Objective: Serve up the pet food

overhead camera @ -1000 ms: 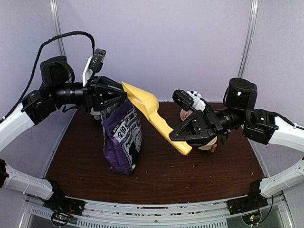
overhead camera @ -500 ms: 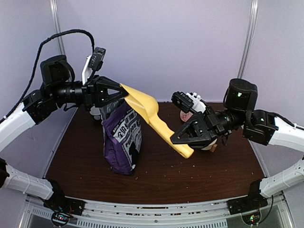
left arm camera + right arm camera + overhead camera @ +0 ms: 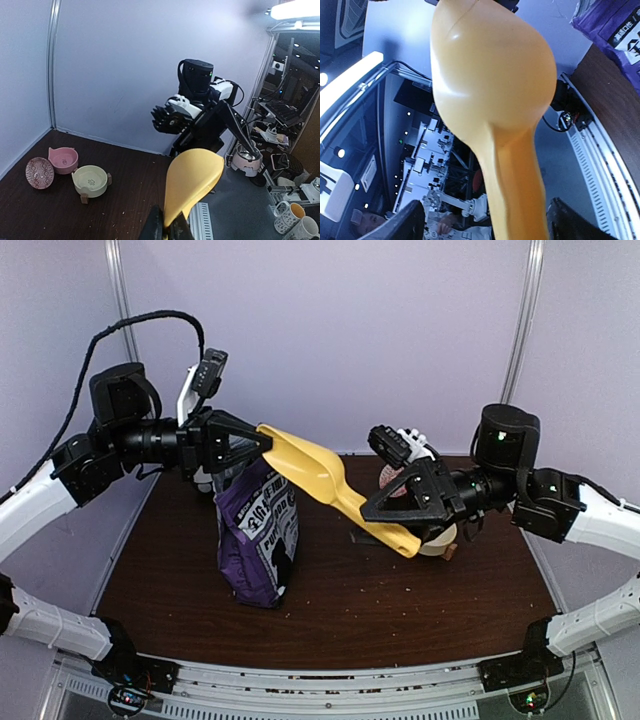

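Note:
A yellow plastic scoop point(image 3: 318, 473) hangs in the air between both arms, above the brown table point(image 3: 400, 610). My left gripper point(image 3: 266, 438) is shut on the rim of its bowl end; in the left wrist view the scoop point(image 3: 194, 181) rises from the pinched jaws of the left gripper point(image 3: 170, 231). My right gripper point(image 3: 388, 520) stands open around the handle, with gaps on both sides of the scoop point(image 3: 495, 100) in the right wrist view, where the right gripper point(image 3: 515, 220) straddles it. The purple bag point(image 3: 258, 535) stands upright under the left gripper. The pet food is hidden.
A pale green bowl point(image 3: 90, 180) on a wooden stand, a pink bowl point(image 3: 64, 160) and a patterned dish point(image 3: 39, 173) sit at the table's back right, partly hidden behind the right arm in the top view. Small crumbs dot the table.
My left gripper has closed on the scoop's rim. My right gripper has opened off the handle. The scoop has settled a little lower and flatter.

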